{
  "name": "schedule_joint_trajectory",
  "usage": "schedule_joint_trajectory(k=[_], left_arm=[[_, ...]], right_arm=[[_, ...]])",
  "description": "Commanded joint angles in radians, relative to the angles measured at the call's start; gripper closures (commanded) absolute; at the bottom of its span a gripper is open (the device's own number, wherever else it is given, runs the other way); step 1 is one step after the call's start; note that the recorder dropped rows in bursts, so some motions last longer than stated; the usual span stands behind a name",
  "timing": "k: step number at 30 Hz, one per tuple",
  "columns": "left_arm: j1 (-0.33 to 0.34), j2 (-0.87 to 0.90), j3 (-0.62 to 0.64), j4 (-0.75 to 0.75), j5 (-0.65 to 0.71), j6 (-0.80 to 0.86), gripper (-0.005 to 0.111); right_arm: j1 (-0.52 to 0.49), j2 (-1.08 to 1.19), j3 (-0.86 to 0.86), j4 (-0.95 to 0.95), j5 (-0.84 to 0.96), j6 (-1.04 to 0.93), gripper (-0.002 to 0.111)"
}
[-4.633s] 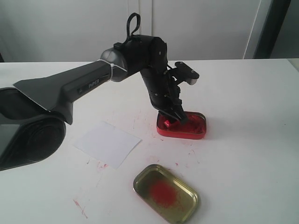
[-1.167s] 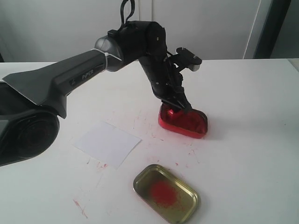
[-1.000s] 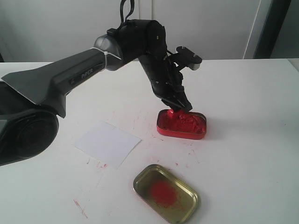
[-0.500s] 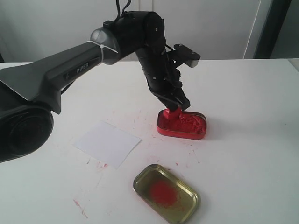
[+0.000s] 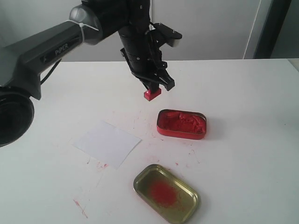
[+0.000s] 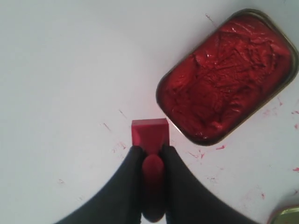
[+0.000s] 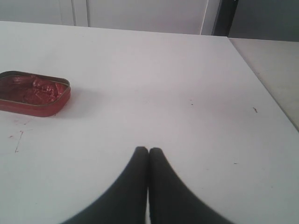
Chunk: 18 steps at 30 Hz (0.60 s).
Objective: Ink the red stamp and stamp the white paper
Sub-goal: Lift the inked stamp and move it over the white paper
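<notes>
My left gripper (image 5: 154,87) hangs in the air above the table, shut on the knob of the red stamp (image 5: 152,93). The stamp's flat base points down, up and to the left of the red ink tin (image 5: 181,123). In the left wrist view the red stamp (image 6: 149,135) sits between my left gripper (image 6: 150,149) fingers, beside the ink tin (image 6: 229,74). The white paper (image 5: 106,143) lies flat on the table, to the left of the tin and below the stamp. My right gripper (image 7: 148,150) is shut with nothing in it, well above bare table.
The gold lid (image 5: 166,193) with a red smear lies near the front edge, below the tin. Red ink flecks dot the white table (image 5: 243,158) around the paper and tin. The tin (image 7: 33,92) also shows in the right wrist view.
The left gripper has lifted the stamp out of the ink tin and carried it up and to the left. The tin, tipped up a second ago, lies flat again.
</notes>
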Motion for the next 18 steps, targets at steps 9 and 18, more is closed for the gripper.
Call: schedule_joint_trajectory(k=[9, 18], left_arm=[[0.025, -0.085, 0.154, -0.003, 0.089, -0.008, 0.107], [0.060, -0.211, 0.376, -0.002, 0.061, -0.006, 0.107]], right_arm=[[-0.006, -0.002, 0.006, 0.000, -0.012, 0.004, 0.108], [-0.006, -0.002, 0.006, 0.000, -0.012, 0.004, 0.108]])
